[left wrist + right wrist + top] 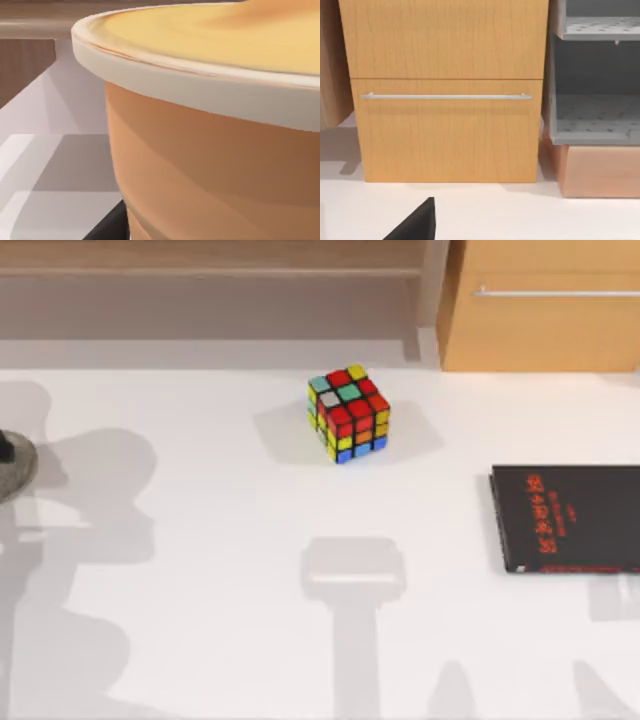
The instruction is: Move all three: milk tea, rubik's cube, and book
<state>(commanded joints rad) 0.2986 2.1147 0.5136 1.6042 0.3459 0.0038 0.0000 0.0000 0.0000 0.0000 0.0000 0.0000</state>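
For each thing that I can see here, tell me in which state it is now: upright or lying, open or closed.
rubik's cube: resting on the white table, standing free, colours scrambled.
black book: lying flat, closed, at the table's right side, red lettering up.
milk tea: upright, very close to the left wrist camera, lid on.
wooden drawer: closed, its handle bar horizontal.
grey shelf unit: open-fronted, beside the drawer.
grey round disc: at the table's left edge.

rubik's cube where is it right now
The rubik's cube sits on the white table in the top view, a little toward the far edge near the middle, left of the black book with red lettering and below-left of the wooden drawer cabinet.
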